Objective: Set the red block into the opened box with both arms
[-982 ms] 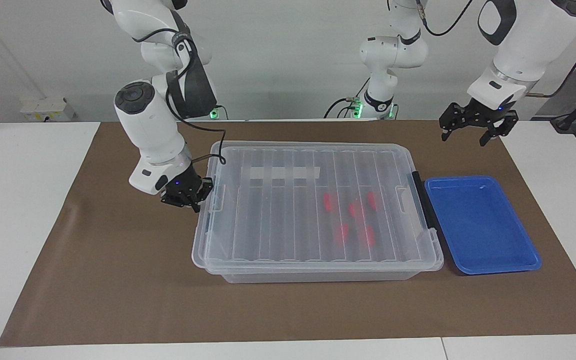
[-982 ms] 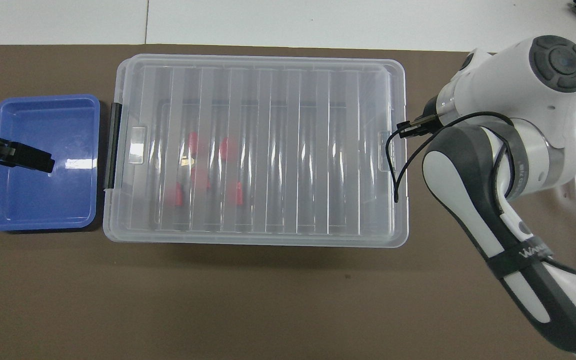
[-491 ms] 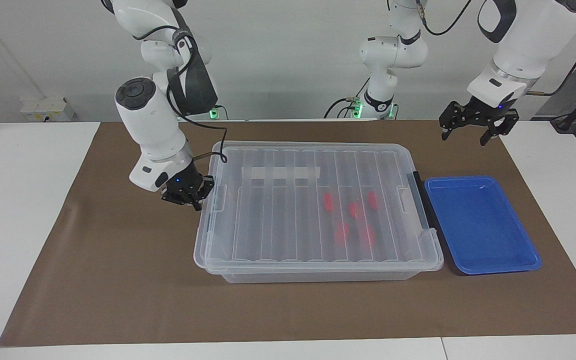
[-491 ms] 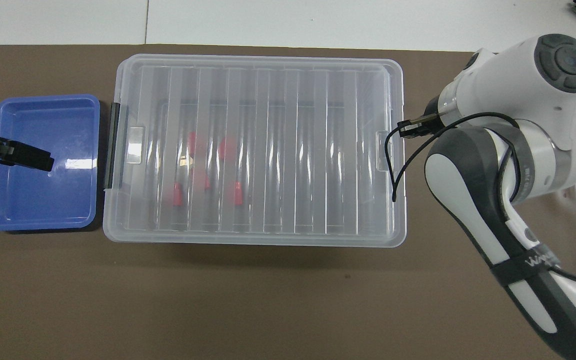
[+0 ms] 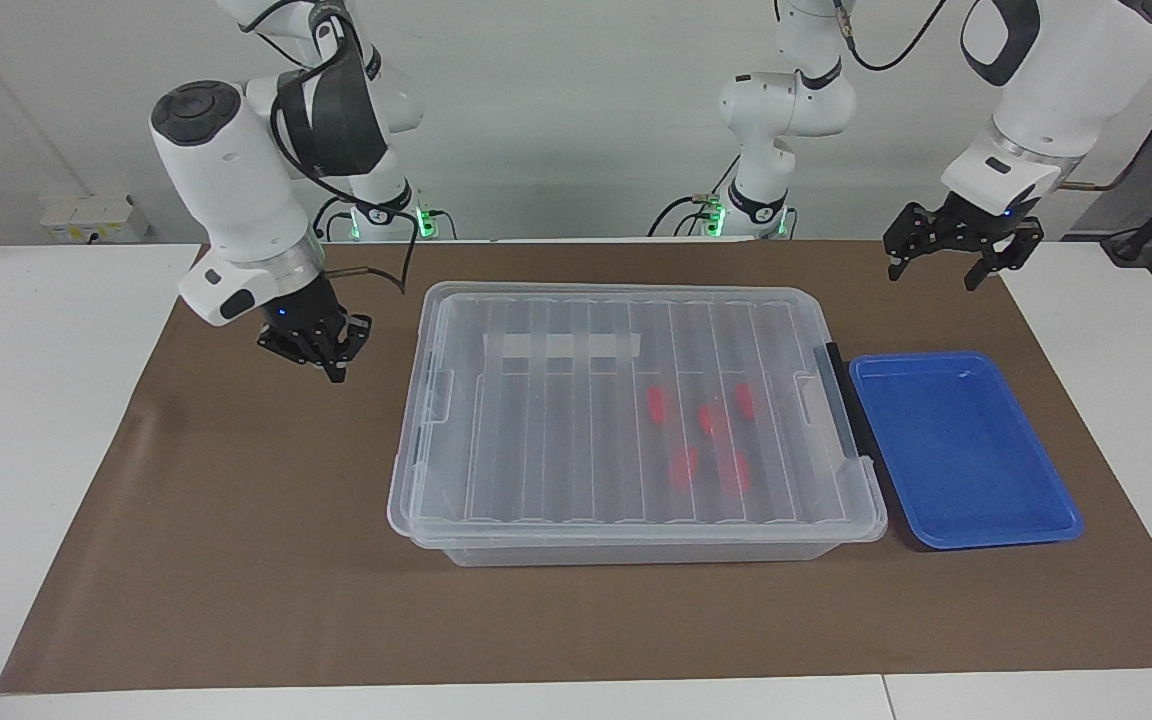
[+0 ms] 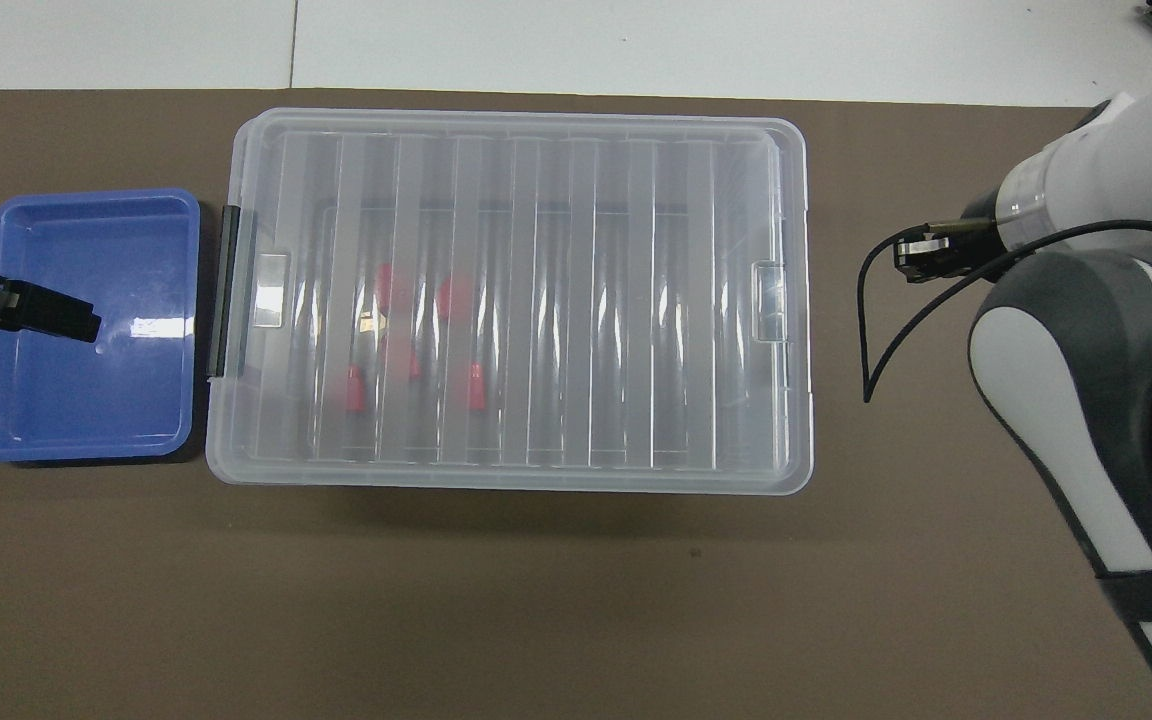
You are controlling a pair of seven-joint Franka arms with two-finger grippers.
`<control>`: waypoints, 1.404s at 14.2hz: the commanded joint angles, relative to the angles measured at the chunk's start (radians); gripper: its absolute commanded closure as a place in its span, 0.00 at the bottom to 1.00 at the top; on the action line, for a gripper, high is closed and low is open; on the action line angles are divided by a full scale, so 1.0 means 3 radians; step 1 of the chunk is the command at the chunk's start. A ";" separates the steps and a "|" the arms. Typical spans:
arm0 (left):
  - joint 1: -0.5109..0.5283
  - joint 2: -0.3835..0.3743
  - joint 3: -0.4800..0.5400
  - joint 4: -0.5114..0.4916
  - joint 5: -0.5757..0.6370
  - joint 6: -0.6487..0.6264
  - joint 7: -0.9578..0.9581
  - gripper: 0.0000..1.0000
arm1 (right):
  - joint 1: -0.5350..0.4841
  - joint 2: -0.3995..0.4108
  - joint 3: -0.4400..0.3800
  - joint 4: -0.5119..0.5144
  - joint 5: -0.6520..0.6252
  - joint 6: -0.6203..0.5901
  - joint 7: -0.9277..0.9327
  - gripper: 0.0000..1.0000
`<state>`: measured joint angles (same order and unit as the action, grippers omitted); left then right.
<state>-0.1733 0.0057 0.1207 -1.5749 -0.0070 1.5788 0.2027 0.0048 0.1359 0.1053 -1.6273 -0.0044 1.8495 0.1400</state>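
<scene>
The box (image 5: 536, 430) (image 6: 636, 300) stands mid-mat with its ribbed clear lid lying on it. Several red blocks (image 5: 708, 418) (image 6: 456, 297) show through the lid, inside the box, toward the left arm's end. My right gripper (image 5: 334, 372) hangs shut and empty over the bare mat beside the box's end, clear of the latch; the overhead view shows it and its arm. My left gripper (image 5: 934, 274) is open and empty in the air; from above one of its fingers (image 6: 56, 318) lies over the blue tray.
A shallow blue tray (image 5: 966, 520) (image 6: 76, 420) lies empty against the box's end with the black bar (image 5: 841, 400). A brown mat (image 5: 236, 550) covers the table, with white tabletop at both ends. The right arm's cable (image 6: 871, 330) hangs in a loop beside the box.
My right gripper has risen from the latch at the box's end and drawn away toward the right arm's end of the table. The lid's end settled. The left gripper barely moved.
</scene>
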 commanded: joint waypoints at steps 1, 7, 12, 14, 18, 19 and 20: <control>0.0010 -0.0039 -0.0004 -0.0022 0.0028 -0.0021 0.0025 0.00 | -0.0006 -0.0156 -0.0090 -0.0057 -0.0139 -0.0085 0.0192 0.00; -0.0056 -0.0060 -0.0105 -0.0027 0.0023 -0.0052 0.0040 0.00 | -0.0123 -0.0432 -0.0172 0.0035 -0.0139 -0.0494 0.0198 0.00; -0.0107 -0.0065 -0.0218 -0.0042 0.0023 -0.0083 0.0050 0.00 | -0.0129 -0.0545 -0.0264 0.0040 -0.0108 -0.0719 0.0152 0.00; -0.0107 -0.0075 -0.0254 -0.0053 0.0023 -0.0083 0.0045 0.00 | -0.0118 -0.0550 -0.0285 0.0035 -0.0108 -0.0765 0.0142 0.00; -0.0097 -0.0085 -0.0254 -0.0053 0.0023 -0.0165 0.0050 0.00 | -0.0108 -0.0555 -0.0290 0.0030 -0.0108 -0.0842 0.0127 0.00; -0.0077 -0.0085 -0.0254 -0.0053 0.0023 -0.0165 0.0055 0.00 | -0.0108 -0.0555 -0.0290 0.0030 -0.0108 -0.0847 0.0127 0.00; -0.0067 -0.0085 -0.0254 -0.0053 0.0023 -0.0170 0.0056 0.00 | -0.0103 -0.0555 -0.0290 0.0030 -0.0108 -0.0847 0.0132 0.00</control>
<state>-0.1922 0.0013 0.0362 -1.5766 -0.0070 1.5456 0.2055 -0.0239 -0.0132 0.0166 -1.6041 -0.0323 1.6062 0.1749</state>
